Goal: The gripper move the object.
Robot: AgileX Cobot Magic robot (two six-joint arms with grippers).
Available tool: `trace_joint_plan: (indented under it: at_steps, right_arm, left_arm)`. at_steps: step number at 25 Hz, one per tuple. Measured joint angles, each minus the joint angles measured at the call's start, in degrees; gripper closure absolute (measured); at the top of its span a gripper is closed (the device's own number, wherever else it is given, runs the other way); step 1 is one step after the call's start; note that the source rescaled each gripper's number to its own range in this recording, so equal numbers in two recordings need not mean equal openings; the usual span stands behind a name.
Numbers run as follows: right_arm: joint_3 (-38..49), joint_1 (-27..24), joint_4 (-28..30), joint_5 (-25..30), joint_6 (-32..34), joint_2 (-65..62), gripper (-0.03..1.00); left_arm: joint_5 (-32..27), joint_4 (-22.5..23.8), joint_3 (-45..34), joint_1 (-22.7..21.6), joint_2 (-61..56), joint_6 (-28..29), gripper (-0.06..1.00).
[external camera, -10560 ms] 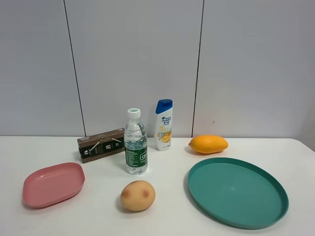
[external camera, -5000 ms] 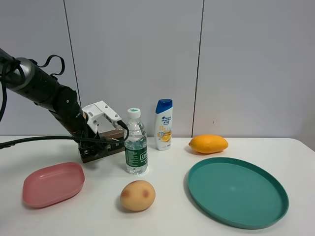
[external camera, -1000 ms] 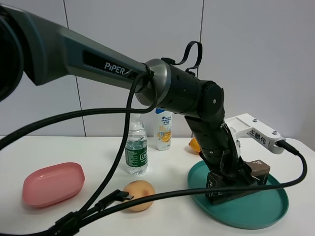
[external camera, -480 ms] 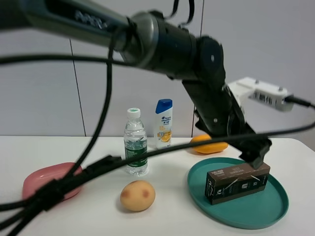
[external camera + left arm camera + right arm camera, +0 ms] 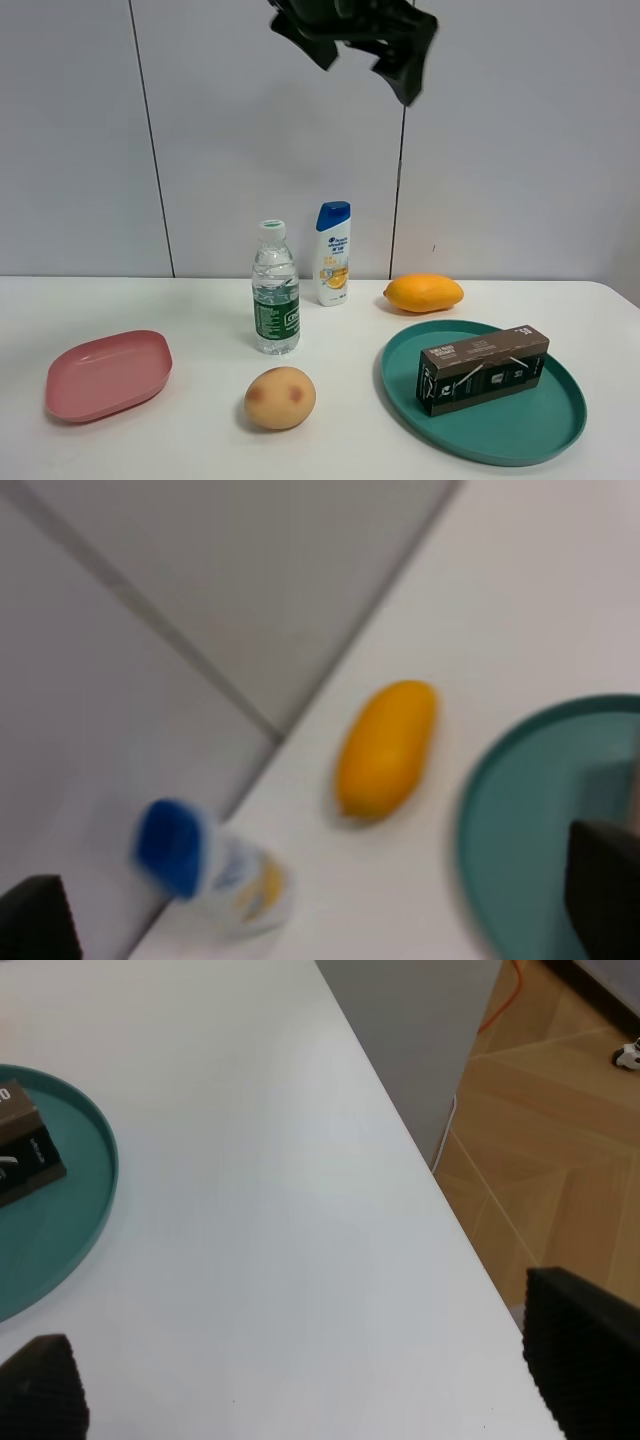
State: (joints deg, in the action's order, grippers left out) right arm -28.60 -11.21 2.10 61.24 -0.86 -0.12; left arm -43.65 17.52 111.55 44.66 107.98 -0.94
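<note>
The dark brown carton [image 5: 483, 368] lies flat on the teal plate [image 5: 455, 435] at the front right, free of any gripper. One end of the carton [image 5: 22, 1155] shows in the right wrist view. My left gripper [image 5: 360, 45] is open and empty, high above the table at the top of the exterior view. In the blurred left wrist view its fingertips [image 5: 35, 920] stand wide apart. My right gripper [image 5: 310, 1370] is open and empty above the table's right edge; it does not show in the exterior view.
A mango [image 5: 423, 293], a shampoo bottle [image 5: 333, 253] and a water bottle [image 5: 275, 290] stand behind the plate. A potato [image 5: 280, 397] and a pink dish [image 5: 108, 373] are at the front left. The table edge [image 5: 440, 1210] drops to a wooden floor.
The left gripper let go of the carton on the teal plate, then rose clear to the top of the view. The carton stays on the plate.
</note>
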Motion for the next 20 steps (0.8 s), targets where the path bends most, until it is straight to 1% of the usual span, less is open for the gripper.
trace_joint_plan:
  at_steps: [4, 8, 15, 20]
  right_arm:
    - [0.0, 0.0, 0.0, 0.0, 0.0, 0.0, -0.03]
    - [0.0, 0.0, 0.0, 0.0, 0.0, 0.0, -0.03]
    - [0.0, 0.0, 0.0, 0.0, 0.0, 0.0, -0.03]
    - [0.0, 0.0, 0.0, 0.0, 0.0, 0.0, -0.03]
  left_arm:
    - [-3.33, 2.57, -0.78, -5.29, -3.94, 1.41, -0.05]
    - [-3.91, 4.08, -4.59, -11.42, -7.87, 1.63, -0.05]
    - [-3.91, 4.91, -15.64, -24.6, -16.69, 1.63, -0.05]
    - [-3.05, 4.18, -26.84, -34.33, -28.03, 1.73, -0.05]
